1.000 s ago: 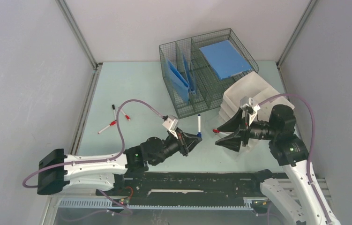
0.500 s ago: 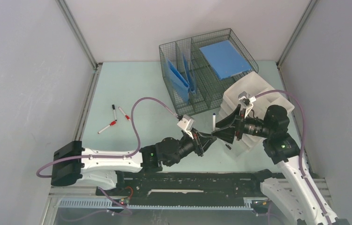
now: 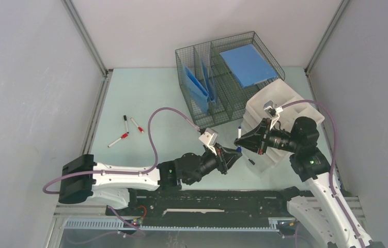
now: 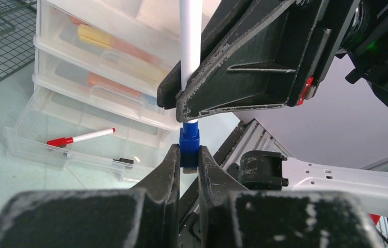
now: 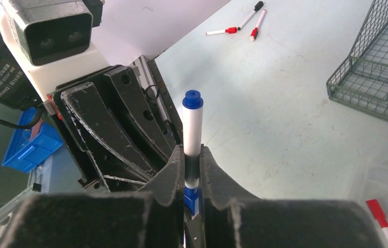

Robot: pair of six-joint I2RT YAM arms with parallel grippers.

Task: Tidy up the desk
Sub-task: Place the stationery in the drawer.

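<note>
The pale green surface runs from the arm bases to the far wall and carries everything here. At its left, three loose markers lie near one another, two red-capped and one black-capped, well apart from any container. They are probably the clutter not yet tidied.

Near the middle, the left hand is pinched narrow on the blue end of a blue marker, which stands roughly upright above the surface. The left wrist view shows that hand gripping only the lowest blue part, so the white barrel stays free above it. The right hand is clamped on that barrel just above the left hand. Its own view shows its fingers hugging the marker low down. Both hands holding one pen looks like a handover, likely because the storage sits on the right arm's side.

Behind them stands a wire basket split into compartments. Blue folders stand on edge in its left slots, and a blue folder lies tilted across the right one.

At the right is a clear drawer unit. Its bottom drawer is pulled open and holds a red-capped marker and a small black-tipped piece. The closed drawers above hold yellow and orange items that are too blurred to name.
</note>
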